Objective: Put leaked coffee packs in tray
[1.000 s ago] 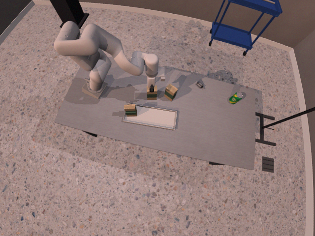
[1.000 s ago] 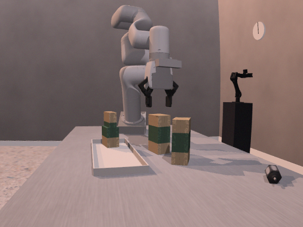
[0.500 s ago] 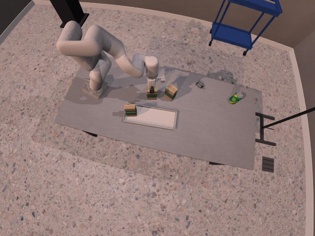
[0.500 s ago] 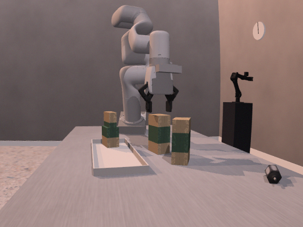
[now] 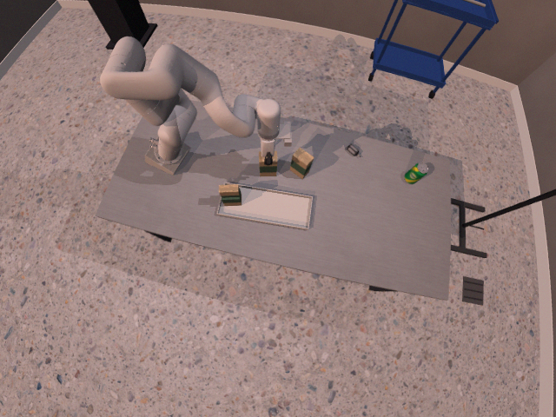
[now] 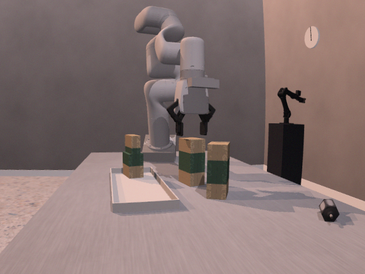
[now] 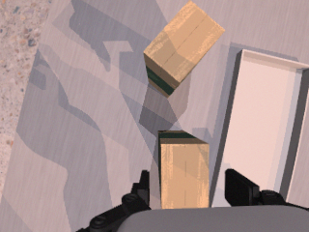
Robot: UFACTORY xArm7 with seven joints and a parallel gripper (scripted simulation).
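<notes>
Three tan coffee packs with green bands are on the table. One pack (image 6: 133,156) stands inside the white tray (image 6: 138,188) at its far end, also seen from above (image 5: 230,194). A second pack (image 6: 191,161) stands on the table beside the tray, and a third pack (image 6: 218,169) stands to its right, turned at an angle. My gripper (image 6: 191,128) is open and empty, hovering just above the second pack, fingers either side of its top. In the wrist view the second pack (image 7: 183,170) lies between my fingers, the third pack (image 7: 183,45) beyond.
A green can (image 5: 415,173) lies far right on the table. A small dark object (image 6: 328,209) lies near the right edge. A blue cart (image 5: 431,40) and a black pedestal with a small arm (image 6: 285,153) stand off the table.
</notes>
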